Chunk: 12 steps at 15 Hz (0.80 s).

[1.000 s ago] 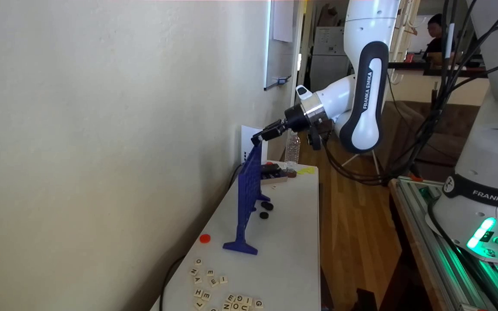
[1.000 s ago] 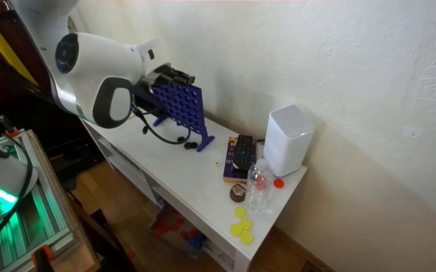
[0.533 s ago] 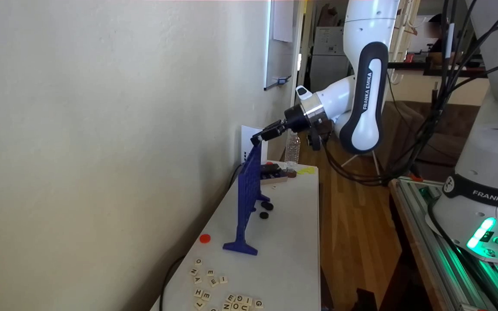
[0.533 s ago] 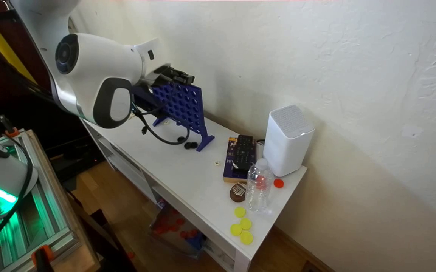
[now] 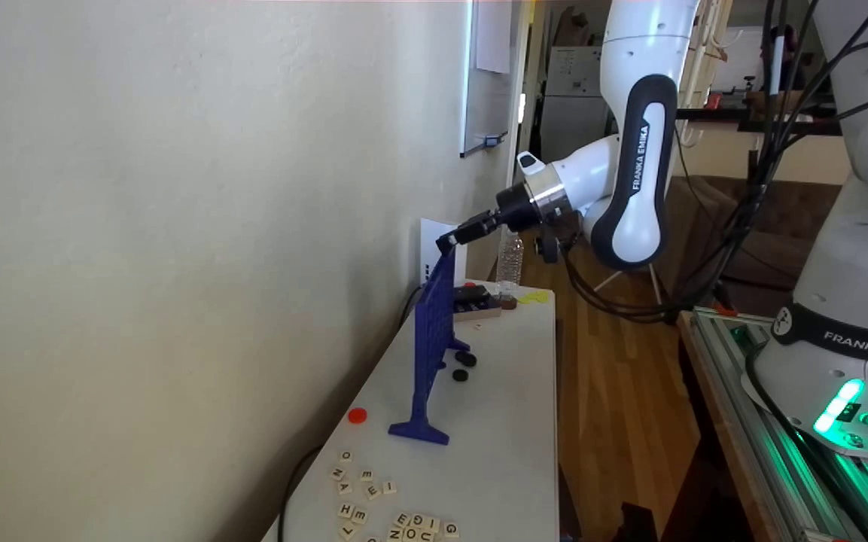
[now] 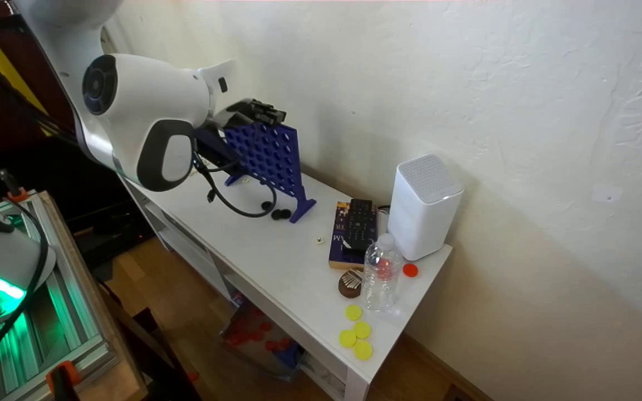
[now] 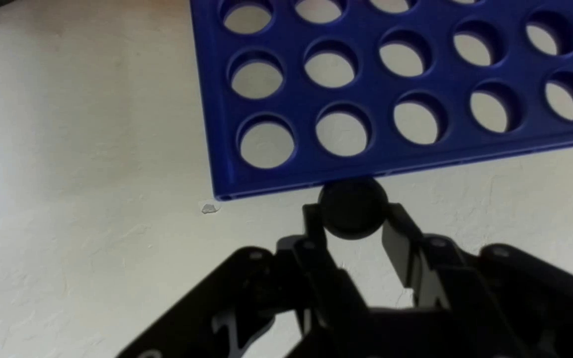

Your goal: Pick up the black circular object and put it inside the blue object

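Between the fingers (image 7: pixel 400 241), seen in the wrist view, one black disc (image 7: pixel 353 209) is gripped at the top edge of the blue grid (image 7: pixel 375 91), whose visible holes show pale wall (image 7: pixel 92 248) through them; whether the disc's rim sits in the slot I cannot tell. On the bench (image 5: pixel 505 436), three more black discs (image 5: pixel 460 375) lie near one foot of the grid, four yellow discs (image 6: pixel 363 350) near one clear bottle (image 6: pixel 381 287). Below the bench top, a see-through container (image 6: pixel 256 359) holds red discs (image 6: pixel 270 346), too blurred to count.

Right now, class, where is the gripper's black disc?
In the wrist view, the black disc is right of and below centre, in the gripper, at the top edge of the blue rack.
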{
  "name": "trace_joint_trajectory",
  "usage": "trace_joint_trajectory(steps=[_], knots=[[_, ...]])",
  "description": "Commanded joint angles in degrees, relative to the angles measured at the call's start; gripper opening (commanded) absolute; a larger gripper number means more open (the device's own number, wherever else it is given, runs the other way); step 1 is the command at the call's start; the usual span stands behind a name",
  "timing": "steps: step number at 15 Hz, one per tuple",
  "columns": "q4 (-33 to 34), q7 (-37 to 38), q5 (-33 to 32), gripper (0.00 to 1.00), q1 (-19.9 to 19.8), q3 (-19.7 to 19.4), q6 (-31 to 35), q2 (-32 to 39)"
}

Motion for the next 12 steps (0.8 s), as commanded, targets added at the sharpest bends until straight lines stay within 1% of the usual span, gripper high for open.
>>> trace_joint_trajectory(steps=[1, 2, 6, 12], knots=[[-0.13, -1.94, 1.02, 0.10, -4.57, 4.21, 1.68, 1.54], [-0.46, -1.99, 1.00, 0.10, -5.01, 4.40, 1.68, 1.72], [-0.06, -3.46, 0.62, 0.10, -8.80, 7.45, 1.63, 3.05], [0.76, -8.36, -0.13, 0.10, -15.43, 13.39, 1.60, 6.11]])
